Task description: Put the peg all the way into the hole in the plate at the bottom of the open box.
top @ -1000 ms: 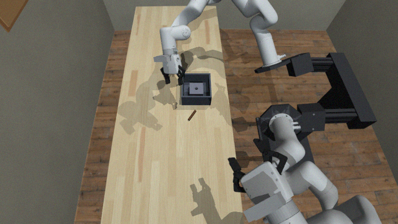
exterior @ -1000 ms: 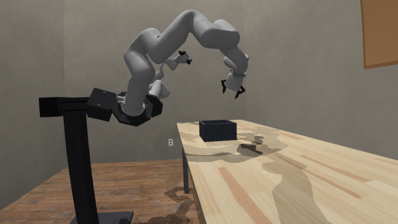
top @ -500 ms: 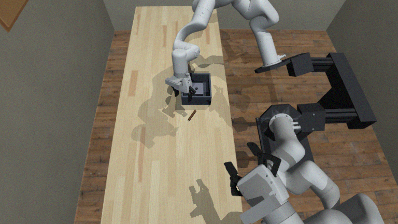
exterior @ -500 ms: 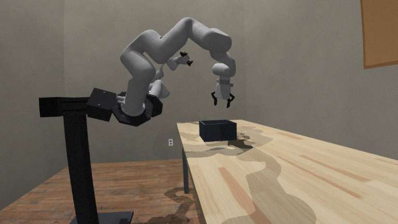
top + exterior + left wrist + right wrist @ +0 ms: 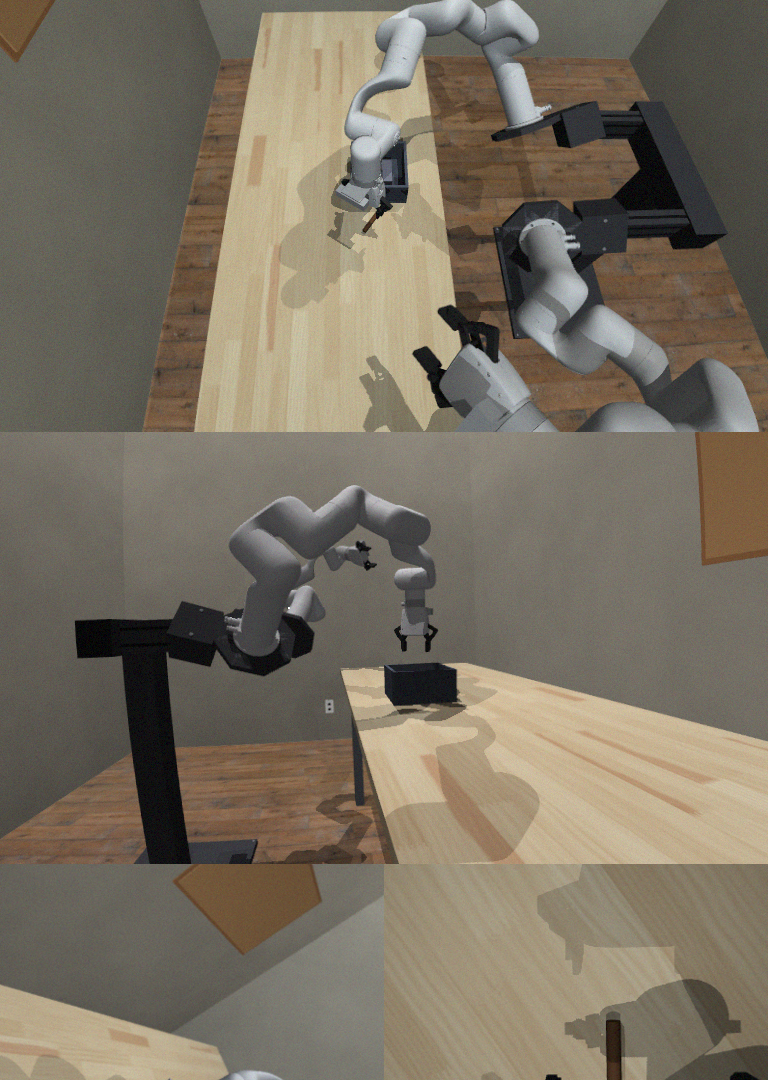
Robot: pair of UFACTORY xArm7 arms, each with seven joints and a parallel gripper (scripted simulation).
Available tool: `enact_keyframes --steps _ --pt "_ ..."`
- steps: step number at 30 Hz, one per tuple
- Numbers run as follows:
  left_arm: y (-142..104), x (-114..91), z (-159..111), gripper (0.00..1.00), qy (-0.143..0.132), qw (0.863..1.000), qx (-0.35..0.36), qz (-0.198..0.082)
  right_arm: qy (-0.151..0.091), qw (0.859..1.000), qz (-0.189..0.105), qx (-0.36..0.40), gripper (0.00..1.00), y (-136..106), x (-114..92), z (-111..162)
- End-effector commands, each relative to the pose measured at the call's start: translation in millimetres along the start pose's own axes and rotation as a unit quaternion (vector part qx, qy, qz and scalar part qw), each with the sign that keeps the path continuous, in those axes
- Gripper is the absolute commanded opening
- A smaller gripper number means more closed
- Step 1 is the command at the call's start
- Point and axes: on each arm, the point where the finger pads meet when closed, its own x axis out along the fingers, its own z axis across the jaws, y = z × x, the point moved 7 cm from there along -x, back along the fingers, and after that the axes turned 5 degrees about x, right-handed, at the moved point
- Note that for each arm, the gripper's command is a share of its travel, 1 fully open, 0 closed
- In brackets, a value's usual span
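Note:
The brown peg (image 5: 370,222) (image 5: 614,1042) lies on the table just outside the box; its upper end is hidden by my gripper in the top view. My right gripper (image 5: 382,208) (image 5: 416,646) (image 5: 646,1077) is open and points down, above the peg and higher than the box rim. In the right wrist view the peg shows between the fingertips, nearer the left one. The open dark box (image 5: 397,194) (image 5: 421,685) stands upright, partly covered by the right arm. Part of the grey plate (image 5: 389,169) shows inside; its hole is hidden. My left gripper (image 5: 437,337) (image 5: 368,555) is open and empty, far from the peg.
The box wall stands close beside the peg and the right gripper. The left gripper hangs at the table's (image 5: 322,376) (image 5: 590,775) robot-side edge. The dark stand (image 5: 676,177) (image 5: 153,754) carries both arms beside the table.

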Motion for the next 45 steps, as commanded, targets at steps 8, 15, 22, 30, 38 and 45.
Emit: enact_keyframes --steps 8,15,22,30,38,45 --pt "-4.4 -1.9 -38.3 1.0 0.07 0.996 -0.057 -0.006 -0.006 1.0 -0.005 0.001 1.0 4.3 -0.3 -2.9" --pt "-9.5 -5.8 -59.6 1.0 0.109 0.99 -0.09 -0.009 -0.006 1.0 -0.005 0.001 1.0 4.3 -0.3 -2.9" --pt "-15.9 -11.4 -79.9 1.0 0.146 0.982 -0.122 -0.012 -0.006 1.0 -0.005 0.001 1.0 4.3 -0.3 -2.9" --pt "-24.1 -19.0 -100.4 1.0 0.186 0.97 -0.156 -0.016 -0.005 1.0 -0.006 -0.023 1.0 4.0 0.2 -3.5" --pt "-35.4 -30.1 -122.8 1.0 0.233 0.952 -0.195 -0.02 -0.003 0.992 -0.009 -0.129 1.0 3.1 2.2 -5.9" --pt "-46.3 -41.3 -140.2 1.0 0.272 0.935 -0.228 -0.023 0.001 0.952 -0.012 -0.305 1.0 1.6 5.1 -9.8"
